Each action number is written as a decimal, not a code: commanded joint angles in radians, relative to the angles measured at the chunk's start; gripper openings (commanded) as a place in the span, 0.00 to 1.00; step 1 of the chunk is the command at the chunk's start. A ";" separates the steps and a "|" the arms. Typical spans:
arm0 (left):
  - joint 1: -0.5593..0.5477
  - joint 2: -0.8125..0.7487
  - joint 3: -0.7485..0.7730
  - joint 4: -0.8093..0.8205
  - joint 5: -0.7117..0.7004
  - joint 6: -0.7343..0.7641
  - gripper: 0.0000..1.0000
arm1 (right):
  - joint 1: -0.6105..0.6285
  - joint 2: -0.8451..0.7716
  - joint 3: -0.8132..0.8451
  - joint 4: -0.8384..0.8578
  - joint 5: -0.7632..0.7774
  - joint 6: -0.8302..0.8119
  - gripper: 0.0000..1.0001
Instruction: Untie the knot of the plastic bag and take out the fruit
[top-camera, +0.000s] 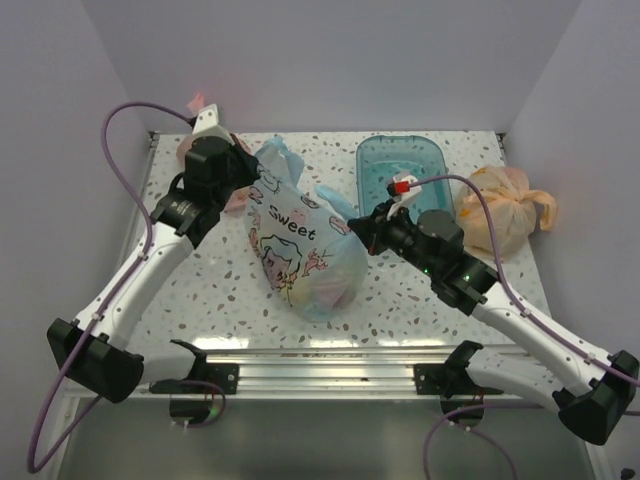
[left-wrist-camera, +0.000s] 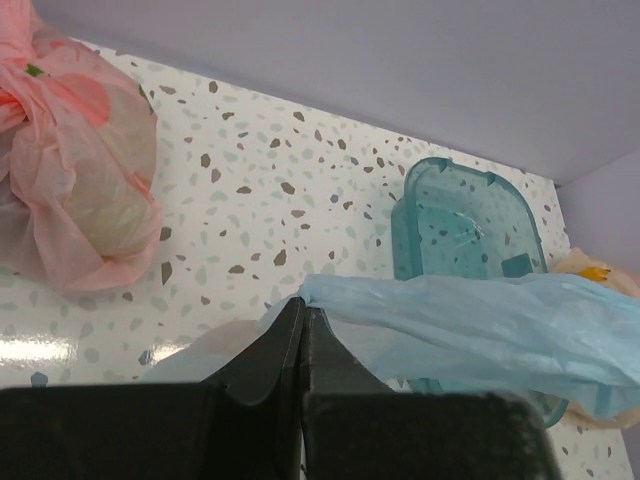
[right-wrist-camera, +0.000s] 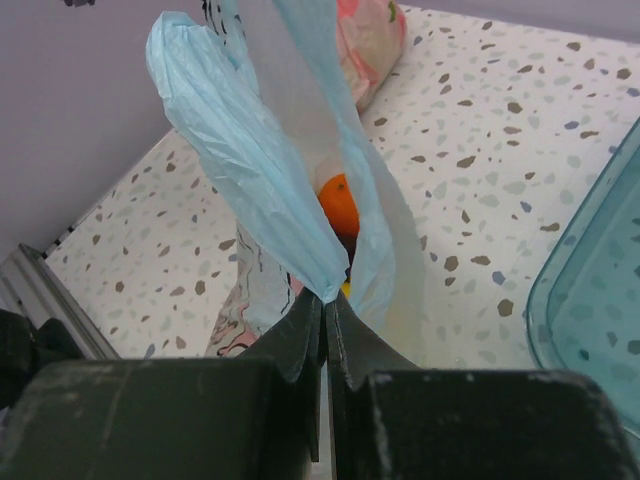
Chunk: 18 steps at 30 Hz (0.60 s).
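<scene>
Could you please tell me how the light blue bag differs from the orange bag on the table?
The light blue bag carries dark and pink printing; the orange bag looks plain. The blue bag lies mid-table, pinched by the fingers of the left gripper and right gripper; the orange bag sits untouched at the right, beside the teal container. Both are thin, crinkly and bulging with contents.

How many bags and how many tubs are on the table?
Bags: 3 (blue bag, pink bag, orange bag)
Tubs: 1 (teal tub)
Total: 4
</scene>
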 joint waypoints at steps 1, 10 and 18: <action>0.071 0.000 0.069 0.117 -0.154 0.098 0.00 | -0.013 -0.011 0.080 -0.036 0.126 -0.076 0.00; 0.076 -0.203 -0.271 0.056 -0.255 -0.057 0.00 | -0.006 0.022 0.028 -0.082 -0.108 -0.111 0.00; 0.076 -0.388 -0.614 -0.053 -0.237 -0.183 0.00 | 0.048 0.039 -0.109 -0.353 -0.244 -0.025 0.02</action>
